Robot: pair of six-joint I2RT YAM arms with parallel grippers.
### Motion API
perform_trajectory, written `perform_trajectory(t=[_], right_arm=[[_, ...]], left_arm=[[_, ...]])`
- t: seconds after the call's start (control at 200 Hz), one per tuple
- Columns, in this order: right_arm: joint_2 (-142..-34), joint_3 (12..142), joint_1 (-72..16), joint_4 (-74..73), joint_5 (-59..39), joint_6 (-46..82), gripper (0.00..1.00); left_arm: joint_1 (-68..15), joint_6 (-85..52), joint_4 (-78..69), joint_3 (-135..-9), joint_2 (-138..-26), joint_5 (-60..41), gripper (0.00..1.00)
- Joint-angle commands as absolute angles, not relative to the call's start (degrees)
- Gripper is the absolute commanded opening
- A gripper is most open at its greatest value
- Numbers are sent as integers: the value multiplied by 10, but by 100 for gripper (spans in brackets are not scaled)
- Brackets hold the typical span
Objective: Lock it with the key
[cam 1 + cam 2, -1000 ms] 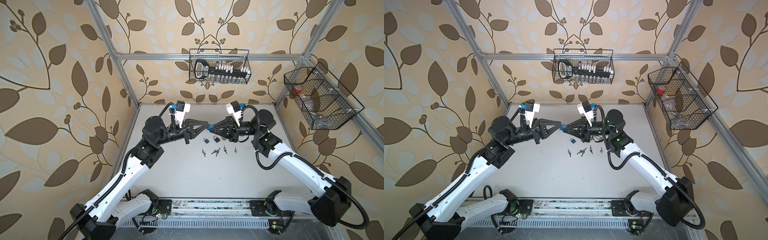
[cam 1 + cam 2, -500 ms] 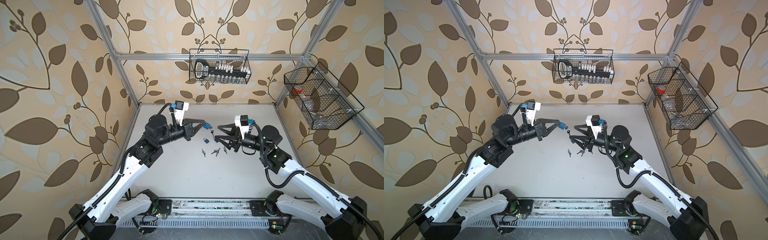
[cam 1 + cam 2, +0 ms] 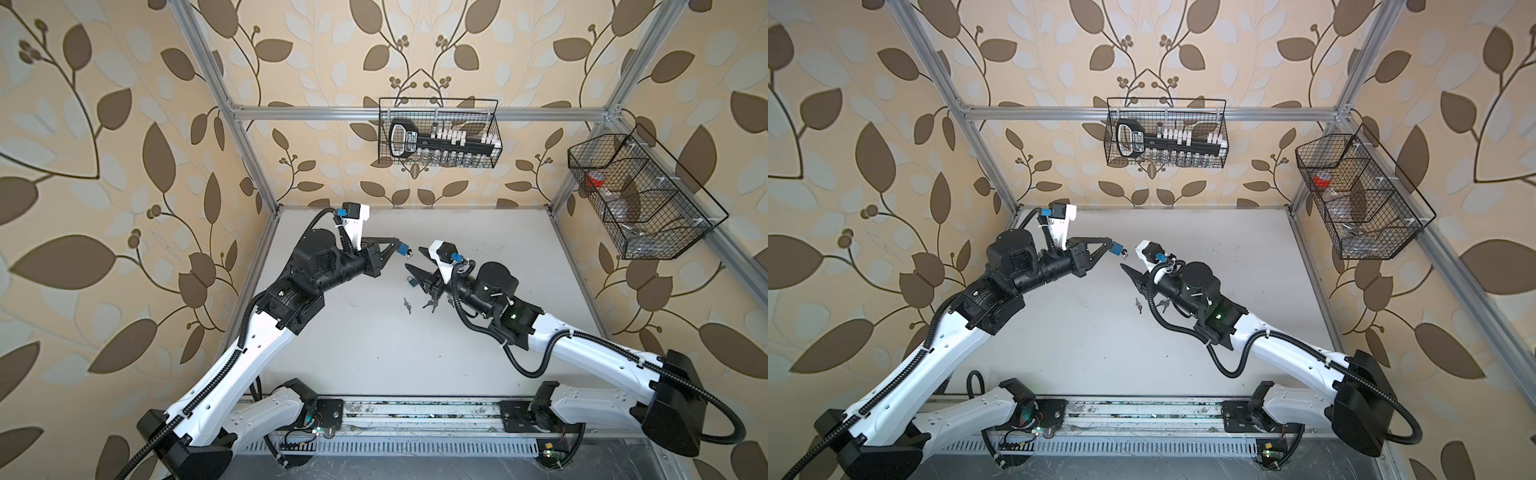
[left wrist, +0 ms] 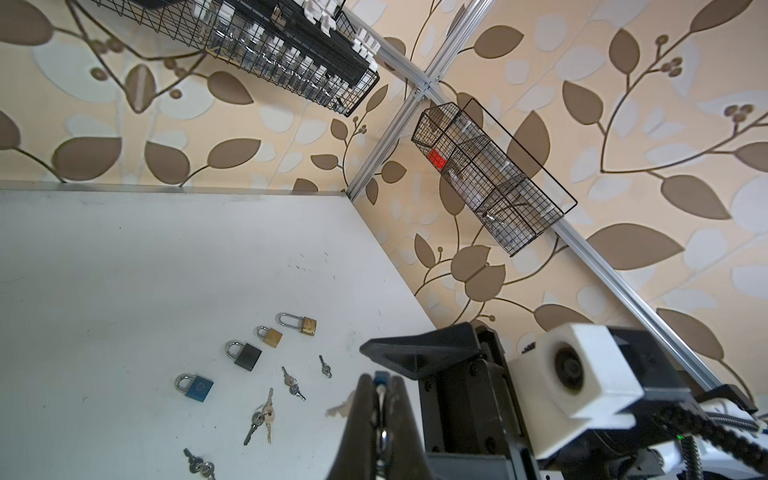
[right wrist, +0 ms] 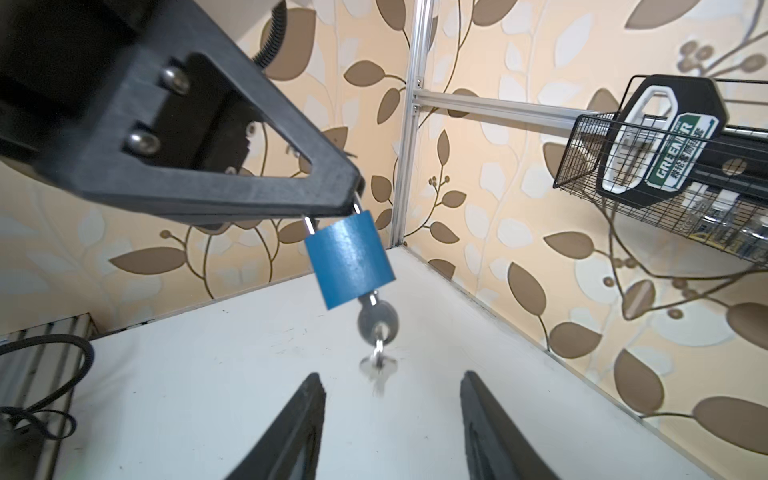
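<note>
**Gripping a blue padlock (image 5: 351,259) above the tabletop (image 5: 208,395), its key (image 5: 377,320) in the keyhole**

The left end effector (image 5: 353,199) is closed on the silver shackle of the blue padlock. It pinches the shackle at its fingertips, so the blue body hangs clear of the tabletop. The key sits in the keyhole at the bottom of the body. A second key (image 5: 378,372), blurred, dangles from it on a small ring. Whether the shackle is pushed home cannot be told.

The right end effector (image 5: 388,380) stands open, its two black fingers spread with nothing between them. It points toward the hanging keys, near them but apart. In both top views the two end effectors face each other over the middle of the tabletop, with a gap between the padlock and the right fingers.

Farther out, the left wrist view shows four more padlocks lying in a loose row on the tabletop: a second blue padlock (image 4: 195,386), a black padlock (image 4: 245,353) and two brass padlocks (image 4: 270,336) (image 4: 301,325). Loose keys (image 4: 266,411) lie scattered just beside them, some paired on rings. In both top views the right arm hides most of this group.

On the back wall hangs a wire basket (image 3: 438,133) holding a large black key-shaped holder (image 3: 405,139) and rows of small white pieces. A side basket (image 3: 640,199) on the right wall has something red in one compartment.
</note>
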State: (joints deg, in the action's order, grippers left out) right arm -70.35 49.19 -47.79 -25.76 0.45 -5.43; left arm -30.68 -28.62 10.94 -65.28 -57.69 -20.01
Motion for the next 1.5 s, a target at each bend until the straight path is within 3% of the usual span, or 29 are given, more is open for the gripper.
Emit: perform_trajectory(t=[0.0, 1.495], right_arm=[[-718, 523, -482, -294, 22, -58, 52], [-741, 545, -482, -257, -4, -25, 9]], left_arm=[[-304, -279, 96, -677, -563, -184, 0], [-304, -272, 100, -674, -564, -186, 0]])
